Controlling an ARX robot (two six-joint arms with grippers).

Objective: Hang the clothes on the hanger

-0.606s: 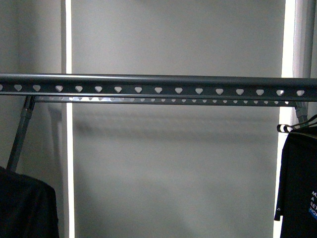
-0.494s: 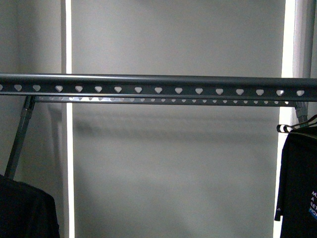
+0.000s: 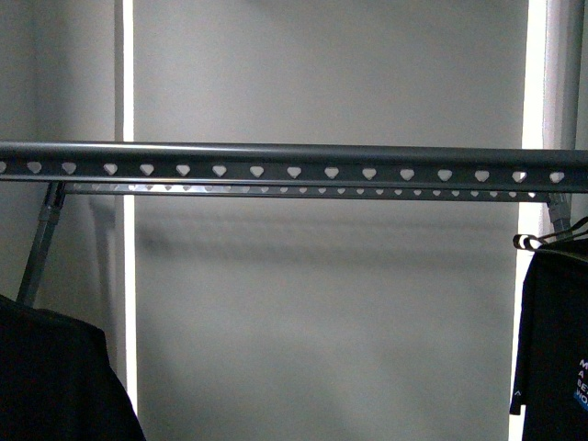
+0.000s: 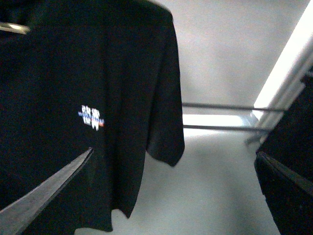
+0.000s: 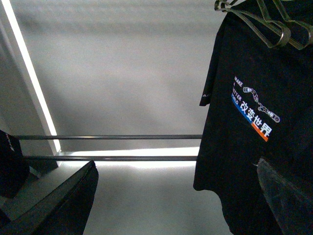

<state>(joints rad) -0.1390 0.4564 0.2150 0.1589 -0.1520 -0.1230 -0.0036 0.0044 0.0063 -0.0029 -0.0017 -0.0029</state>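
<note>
The hanger rail [image 3: 294,158], dark grey with a row of heart-shaped holes, spans the front view on slanted struts [image 3: 41,243]. The clothes, a black T-shirt [image 3: 55,377], show at the bottom left, below the rail. In the left wrist view the shirt [image 4: 98,73] fills the left side with a blurred chest print [image 4: 91,116] and a shiny metal hanger piece [image 4: 12,27]. My left gripper [image 4: 171,196] is open; the shirt hangs beyond one finger [image 4: 44,196]. My right gripper [image 5: 176,196] is open and holds nothing. Neither gripper shows in the front view.
A like black T-shirt [image 3: 556,340] on a black-and-white hooked hanger [image 3: 528,242] hangs at the far right; it also shows in the right wrist view [image 5: 244,147], close to one finger [image 5: 288,196]. Two thin horizontal bars [image 5: 112,137] cross a grey wall. Bright vertical strips [image 3: 127,276] stand behind.
The black T-shirt at the bottom left has come up and further right into the front view. The rail sits slightly lower in the picture.
</note>
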